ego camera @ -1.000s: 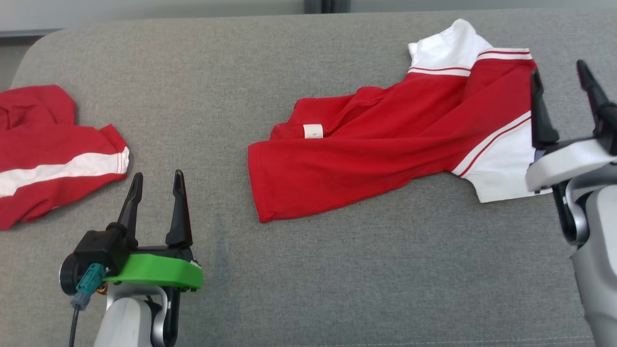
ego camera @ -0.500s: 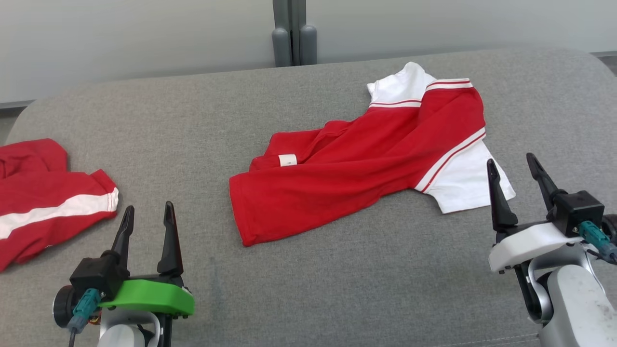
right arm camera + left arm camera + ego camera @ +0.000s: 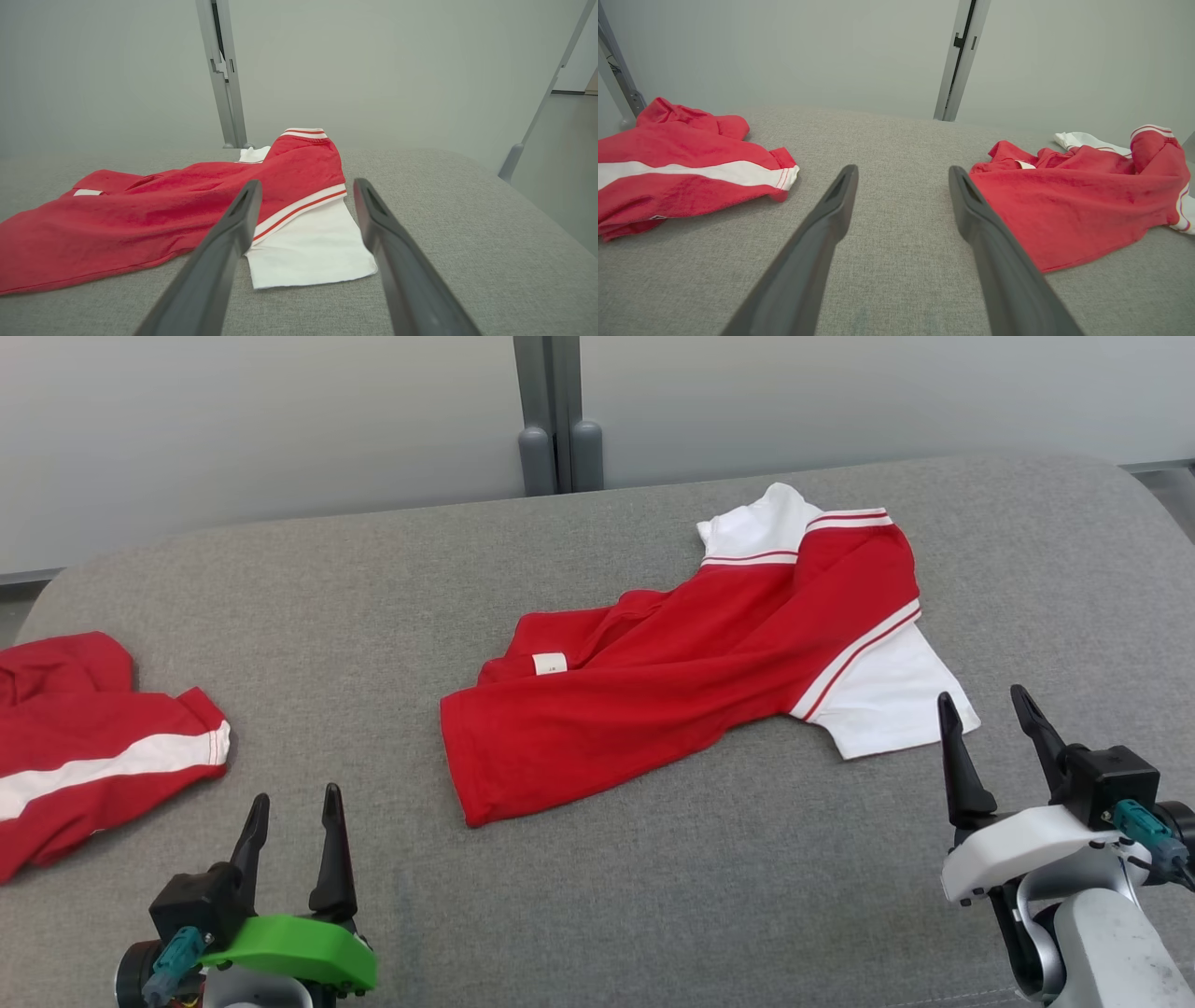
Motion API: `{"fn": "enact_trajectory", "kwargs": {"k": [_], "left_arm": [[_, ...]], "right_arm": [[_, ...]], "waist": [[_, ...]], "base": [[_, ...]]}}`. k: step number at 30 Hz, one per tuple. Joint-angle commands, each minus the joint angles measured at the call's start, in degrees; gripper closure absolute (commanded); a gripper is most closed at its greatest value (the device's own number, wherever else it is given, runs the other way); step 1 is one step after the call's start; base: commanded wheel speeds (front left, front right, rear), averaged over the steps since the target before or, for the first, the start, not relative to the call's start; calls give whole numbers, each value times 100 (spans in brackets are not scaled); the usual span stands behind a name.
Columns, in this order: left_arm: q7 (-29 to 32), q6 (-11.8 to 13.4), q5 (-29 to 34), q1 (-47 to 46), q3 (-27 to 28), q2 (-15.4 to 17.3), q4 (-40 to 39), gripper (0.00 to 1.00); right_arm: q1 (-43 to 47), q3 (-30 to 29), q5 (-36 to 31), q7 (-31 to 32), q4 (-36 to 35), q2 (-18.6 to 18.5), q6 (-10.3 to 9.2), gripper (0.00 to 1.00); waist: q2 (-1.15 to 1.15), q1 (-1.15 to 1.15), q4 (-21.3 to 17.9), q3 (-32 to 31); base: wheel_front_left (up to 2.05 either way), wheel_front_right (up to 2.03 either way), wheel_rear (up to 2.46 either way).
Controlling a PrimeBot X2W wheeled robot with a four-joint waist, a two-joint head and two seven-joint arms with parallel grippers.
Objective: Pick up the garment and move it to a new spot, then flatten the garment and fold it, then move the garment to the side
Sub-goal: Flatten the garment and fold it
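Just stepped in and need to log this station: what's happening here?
A two-armed robot faces a grey padded surface. A red-and-white shirt lies crumpled near its middle, not yet flattened or folded. The left gripper and right gripper hover open and empty on the near side, clear of the shirt. A second red garment lies at the left.

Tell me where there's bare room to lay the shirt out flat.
Bare grey surface lies between the left garment and the shirt, and along the near edge between left tool and right tool. Crowded: centre-right, where the shirt sprawls.
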Motion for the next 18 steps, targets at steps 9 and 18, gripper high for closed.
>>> {"fn": "enact_trajectory", "kwargs": {"k": [9, 18], "left_arm": [[-2, 34, -79, -90, -16, 16, 19, 0], [-2, 24, -196, -160, -159, 17, 46, 0]], "right_arm": [[-62, -39, 83, 33, -98, 16, 0, 0], [-172, -93, 232, 295, 14, -41, 0, 0]], "waist": [[0, 0, 33, 76], [0, 0, 51, 194]], "base": [[0, 0, 0], [0, 0, 0]]}}
